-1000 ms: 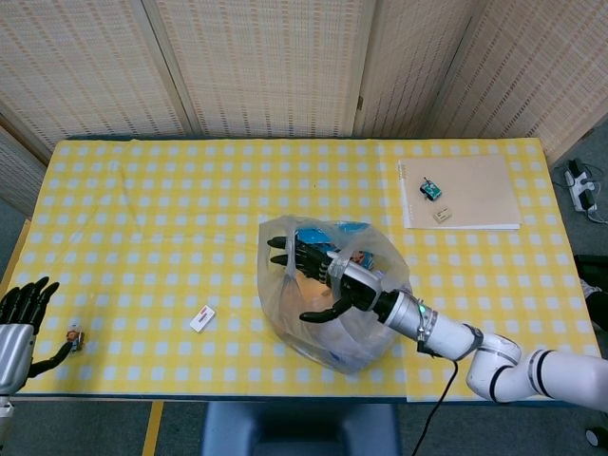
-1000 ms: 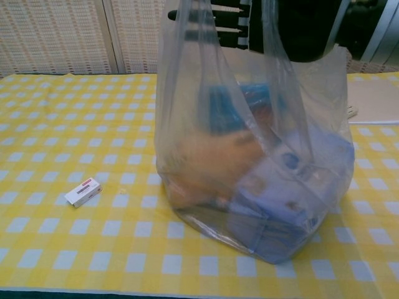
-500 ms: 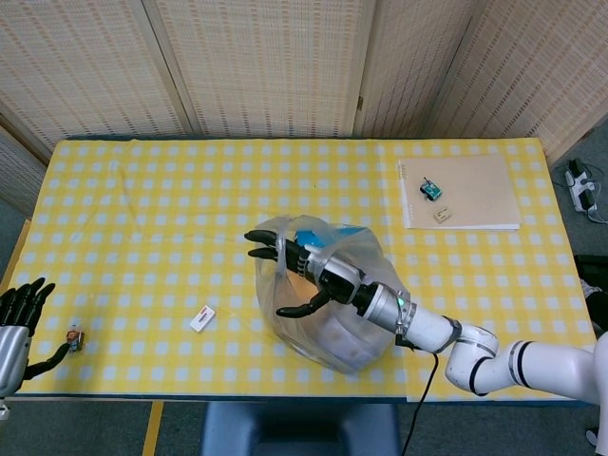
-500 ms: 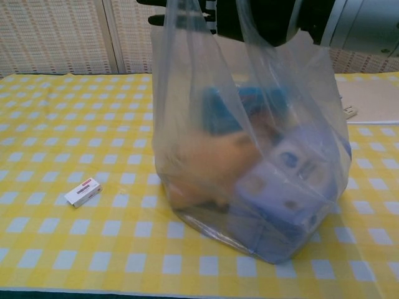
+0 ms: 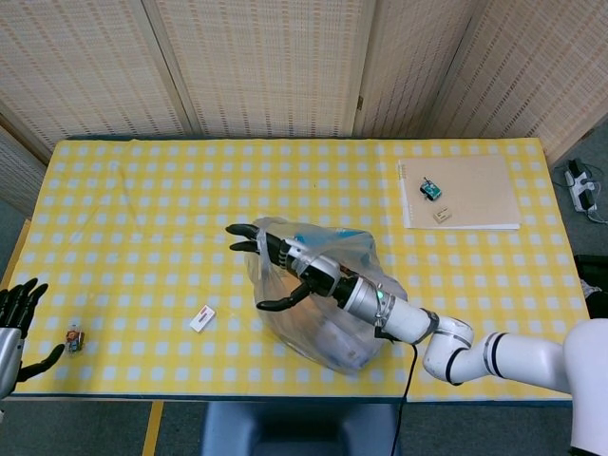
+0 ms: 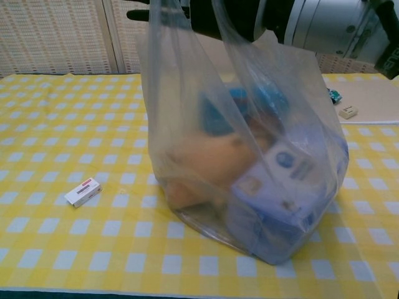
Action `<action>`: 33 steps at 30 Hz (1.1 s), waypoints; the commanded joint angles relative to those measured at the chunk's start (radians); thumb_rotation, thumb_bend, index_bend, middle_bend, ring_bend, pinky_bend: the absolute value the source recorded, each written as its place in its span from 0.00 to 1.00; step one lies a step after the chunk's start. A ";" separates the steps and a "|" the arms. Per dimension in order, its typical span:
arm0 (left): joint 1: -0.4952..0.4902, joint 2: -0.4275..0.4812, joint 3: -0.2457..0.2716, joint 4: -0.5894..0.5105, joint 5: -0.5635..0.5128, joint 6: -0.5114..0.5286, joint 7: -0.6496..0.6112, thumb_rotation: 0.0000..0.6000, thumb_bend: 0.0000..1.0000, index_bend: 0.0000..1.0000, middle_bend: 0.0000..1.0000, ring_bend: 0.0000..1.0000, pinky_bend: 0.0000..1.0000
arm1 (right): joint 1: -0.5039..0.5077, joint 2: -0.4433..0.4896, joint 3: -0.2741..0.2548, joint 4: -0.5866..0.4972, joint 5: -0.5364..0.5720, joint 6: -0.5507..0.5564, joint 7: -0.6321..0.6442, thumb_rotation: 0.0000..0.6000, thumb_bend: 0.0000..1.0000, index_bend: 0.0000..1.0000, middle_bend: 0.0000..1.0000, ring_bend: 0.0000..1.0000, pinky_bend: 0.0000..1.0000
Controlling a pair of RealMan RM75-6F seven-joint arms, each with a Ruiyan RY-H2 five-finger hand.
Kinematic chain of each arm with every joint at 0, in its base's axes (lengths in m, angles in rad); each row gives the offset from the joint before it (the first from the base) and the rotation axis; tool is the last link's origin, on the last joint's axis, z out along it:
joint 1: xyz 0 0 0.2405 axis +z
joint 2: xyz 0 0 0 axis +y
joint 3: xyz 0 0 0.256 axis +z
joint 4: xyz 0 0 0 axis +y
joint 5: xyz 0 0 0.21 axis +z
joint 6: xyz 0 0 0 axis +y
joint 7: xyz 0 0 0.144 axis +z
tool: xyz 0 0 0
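at the far left near edge of the table (image 5: 142, 190) the left hand (image 5: 13, 318) hangs just off the checked cloth, fingers spread and holding nothing, with a tiny object (image 5: 73, 336) lying just beside it on the cloth. further right, a small white box (image 5: 202, 318) with a red stripe lies flat near the front edge, well apart from that hand and a little left of the bag, its long side slanting from near left to far right. in the middle sits the clear plastic bag (image 6: 249, 168), standing upright on the cloth with its handles drawn upward; through the film show an orange lump, blue packs and a pale carton, packed low and to the right. the right hand (image 5: 280, 266) is at the bag's top with its fingers spread and the handles looped around it, the arm reaching in from the near right. at the far right, a tan board (image 5: 465, 190) carries two small items (image 5: 432, 190), well apart from the bag.
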 commanded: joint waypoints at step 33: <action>0.011 0.005 -0.004 -0.002 0.003 0.013 -0.004 1.00 0.27 0.00 0.06 0.02 0.00 | 0.063 -0.040 0.015 0.086 -0.022 0.076 0.287 1.00 0.22 0.00 0.03 0.10 0.00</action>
